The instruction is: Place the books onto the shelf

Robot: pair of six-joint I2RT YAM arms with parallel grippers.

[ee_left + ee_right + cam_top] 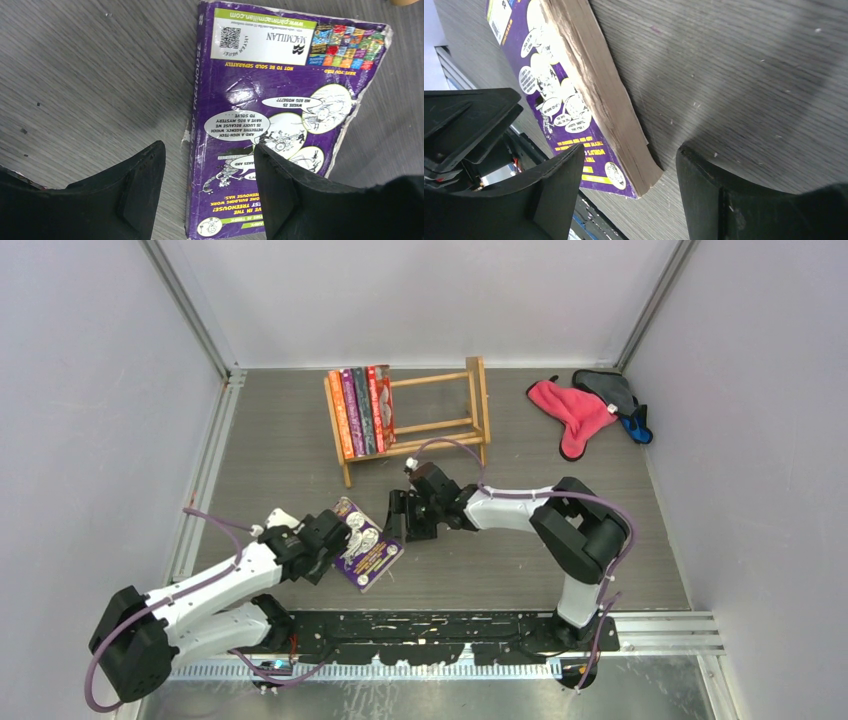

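Nearest, the left gripper (207,150) stands with jaws apart astride the spine edge of the purple book (368,552), which lies flat on the table (500,560). The right gripper (630,150), likewise apart, faces its worn page edge. It looks light and bendy; I'd pinch near the spine. Beyond, the shelf (432,426) has open room right of four books (360,410).

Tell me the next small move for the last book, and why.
Probably lower the left gripper and close on the purple book: its open jaws straddle the spine edge, the book lies flat on the table, and four others already stand in the shelf.
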